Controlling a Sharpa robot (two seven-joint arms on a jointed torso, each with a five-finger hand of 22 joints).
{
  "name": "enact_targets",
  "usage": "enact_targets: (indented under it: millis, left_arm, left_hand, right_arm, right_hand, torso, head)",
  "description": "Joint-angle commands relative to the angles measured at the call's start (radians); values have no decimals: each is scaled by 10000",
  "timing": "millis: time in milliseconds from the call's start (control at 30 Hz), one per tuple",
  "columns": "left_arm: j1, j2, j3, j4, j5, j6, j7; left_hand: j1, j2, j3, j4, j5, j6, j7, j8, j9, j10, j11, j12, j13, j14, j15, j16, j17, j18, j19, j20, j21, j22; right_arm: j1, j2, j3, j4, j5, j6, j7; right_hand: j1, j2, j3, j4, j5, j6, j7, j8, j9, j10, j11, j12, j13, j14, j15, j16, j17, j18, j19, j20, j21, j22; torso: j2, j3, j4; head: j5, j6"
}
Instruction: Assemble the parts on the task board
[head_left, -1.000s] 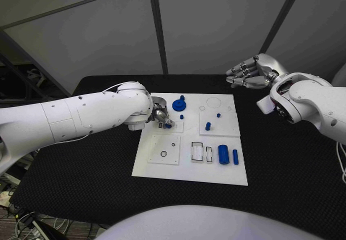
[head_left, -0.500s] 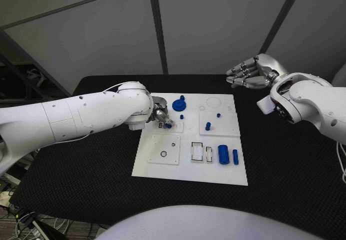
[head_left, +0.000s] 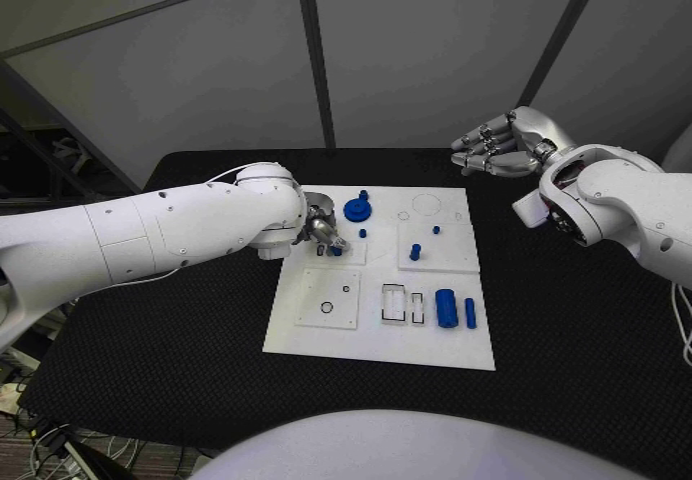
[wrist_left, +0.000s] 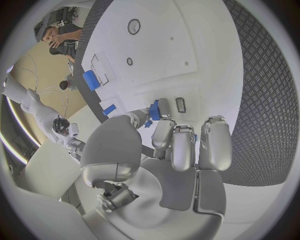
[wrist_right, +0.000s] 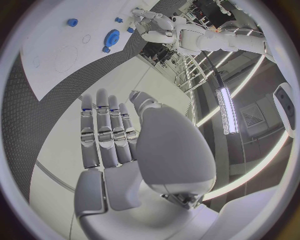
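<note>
The white task board (head_left: 375, 335) lies in the middle of the black table. My left hand (head_left: 320, 232) hovers low over its far left plate and pinches a small blue part (head_left: 335, 251) between thumb and fingers. The left wrist view shows that blue part (wrist_left: 154, 110) at the fingertips (wrist_left: 164, 129), just beside a small rectangular slot (wrist_left: 180, 104). A blue gear (head_left: 358, 210) stands at the board's far edge, and a short blue peg (head_left: 415, 252) stands on the right plate. A blue cylinder (head_left: 446, 308) and a blue bar (head_left: 470, 313) lie near the right edge. My right hand (head_left: 498, 145) is raised beyond the board's far right corner, fingers apart, holding nothing.
Two white rectangular recesses (head_left: 392, 302) with black outlines sit left of the blue cylinder, and a square plate with a round hole (head_left: 330, 298) lies on the board's left half. Grey wall panels stand close behind the table. Black table surface (head_left: 577, 340) stretches to the right of the board.
</note>
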Motion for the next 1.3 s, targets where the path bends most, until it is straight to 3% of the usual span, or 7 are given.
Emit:
enact_targets:
  millis: [33,1300]
  left_arm:
    - [14,11,1,-15,-72,74,-23]
    - [17,-55,1,-50,-222,213,-34]
  left_hand:
    - [-98,28,-36,6,-50,59,-13,34,11,86,7,51,0,818,-60,49,1820,-122,44,12,48,595]
    - [-297,111,-1467,571,-97,57,-2,68,47,93,17,33,8,820,-54,46,1824,-124,63,16,21,658]
  right_arm:
    - [22,2,7,7,-17,68,37]
    - [22,-10,7,-5,-17,108,34]
  right_hand:
    - [-123,2,-40,21,63,-24,29,-29,-11,-17,44,-55,-9,26,69,-54,13,118,51,-20,-48,-9]
    - [-151,0,-55,38,61,-24,29,-25,-9,-16,45,-51,-12,28,70,-57,14,118,63,-15,-69,-24]
  torso:
    - [-5,2,-1]
    - [-1,-9,7]
  head:
    - [-2,-1]
    - [-6,-35]
